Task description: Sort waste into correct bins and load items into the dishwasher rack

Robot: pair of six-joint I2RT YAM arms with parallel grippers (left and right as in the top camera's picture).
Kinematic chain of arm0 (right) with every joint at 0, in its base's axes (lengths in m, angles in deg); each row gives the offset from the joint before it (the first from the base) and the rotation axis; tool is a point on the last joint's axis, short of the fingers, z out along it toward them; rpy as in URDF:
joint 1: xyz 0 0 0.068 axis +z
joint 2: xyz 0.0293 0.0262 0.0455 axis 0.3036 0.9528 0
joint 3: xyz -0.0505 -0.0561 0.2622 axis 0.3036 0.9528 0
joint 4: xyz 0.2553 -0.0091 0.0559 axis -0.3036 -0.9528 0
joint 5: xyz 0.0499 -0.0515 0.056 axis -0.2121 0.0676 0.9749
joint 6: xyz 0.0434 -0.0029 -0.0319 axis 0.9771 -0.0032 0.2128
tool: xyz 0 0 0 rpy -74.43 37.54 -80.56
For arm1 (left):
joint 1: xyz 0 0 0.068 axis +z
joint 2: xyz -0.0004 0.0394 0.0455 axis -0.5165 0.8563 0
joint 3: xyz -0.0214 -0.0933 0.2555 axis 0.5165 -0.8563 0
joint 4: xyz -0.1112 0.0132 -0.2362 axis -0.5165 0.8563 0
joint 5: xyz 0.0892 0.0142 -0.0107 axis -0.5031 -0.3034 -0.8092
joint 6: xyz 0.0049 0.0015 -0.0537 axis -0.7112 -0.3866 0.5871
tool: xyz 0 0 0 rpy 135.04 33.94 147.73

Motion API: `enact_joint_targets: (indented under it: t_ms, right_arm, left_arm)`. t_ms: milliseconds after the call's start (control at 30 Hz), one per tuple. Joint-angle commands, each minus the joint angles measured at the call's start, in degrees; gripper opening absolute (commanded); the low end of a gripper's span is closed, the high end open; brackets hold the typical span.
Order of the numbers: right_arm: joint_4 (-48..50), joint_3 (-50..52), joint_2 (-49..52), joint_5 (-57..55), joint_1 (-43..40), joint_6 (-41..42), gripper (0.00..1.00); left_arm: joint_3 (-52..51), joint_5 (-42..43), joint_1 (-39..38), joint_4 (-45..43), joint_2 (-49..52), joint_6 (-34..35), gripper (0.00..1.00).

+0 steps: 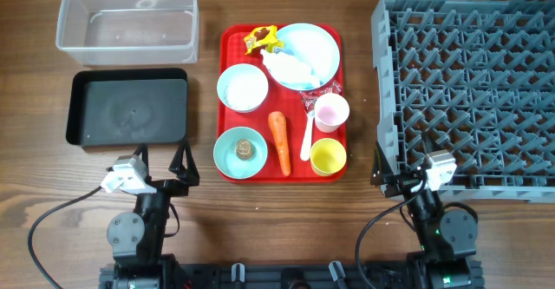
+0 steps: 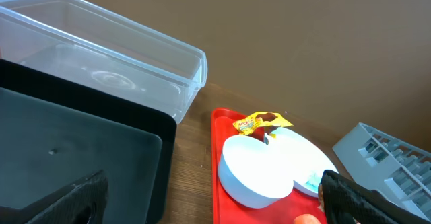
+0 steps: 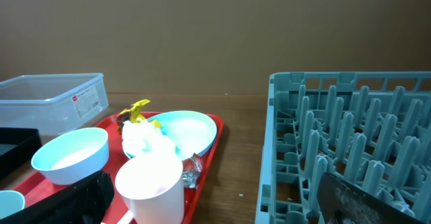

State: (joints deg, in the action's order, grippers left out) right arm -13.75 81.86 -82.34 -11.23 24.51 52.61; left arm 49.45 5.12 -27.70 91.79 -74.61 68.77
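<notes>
Left end effector (image 1: 162,163): released, fingers spread wide, nothing between them. It sits at the near table edge, just below the shallow black rectangular tray (image 1: 128,107).
Right end effector (image 1: 399,174): also released and empty, at the near-left corner of the large grey pegged plastic dishwasher rack (image 1: 468,81).
Flat red tray (image 1: 295,107): mid-table between the arms; carries all the dishes and waste.
Clear plastic rectangular tub (image 1: 127,16): behind the black tray, nothing in it.
Orange carrot (image 1: 279,141): lies lengthways on the red tray, beside the white plastic spoon (image 1: 308,133). Likely firm and light, may roll. Pinch across the thick upper half.
Crumpled white tissue (image 1: 286,63): on the pale blue plate (image 1: 321,42). Soft, near weightless, will compress. Close fully on its top.
Yellow and red wrapper (image 1: 260,37): at the plate's far-left rim. Thin and crinkly, probably slippery. Grab a raised fold.
Near pale blue bowl (image 1: 224,150): holds a small brown lump (image 1: 245,150). Rigid and smooth. Grip the rim, one finger inside.
Far pale blue bowl (image 1: 221,88): white fill, maybe rice, cannot confirm. Keep it level or it spills.
Pink cup (image 1: 330,111), yellow cup (image 1: 328,156): upright on the tray's right side, close together. Light and stiff. Take each by the wall over the rim. Judged risk is nudging the neighbour.
Spoon handling: thin and flat, likely the hardest pick. Lift at the handle.
</notes>
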Motion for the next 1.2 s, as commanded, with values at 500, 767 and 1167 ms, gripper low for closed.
enact_joint_targets:
  t_ms: [500,767,1167]
  right_arm:
    - [0.1,0.1,-0.5,-3.2,0.3,-0.4,1.00]
    - [0.3,0.1,-0.5,0.1,0.3,0.1,1.00]
    - [2.3,-3.8,-0.3,7.2,0.3,0.3,1.00]
  left_arm:
    - [-0.3,0.5,0.3,0.1,-0.4,-0.9,1.00]
    - [-0.3,0.6,0.3,-0.3,-0.4,-0.9,1.00]
    - [1.9,1.2,0.3,-2.8,-0.3,-1.2,1.00]
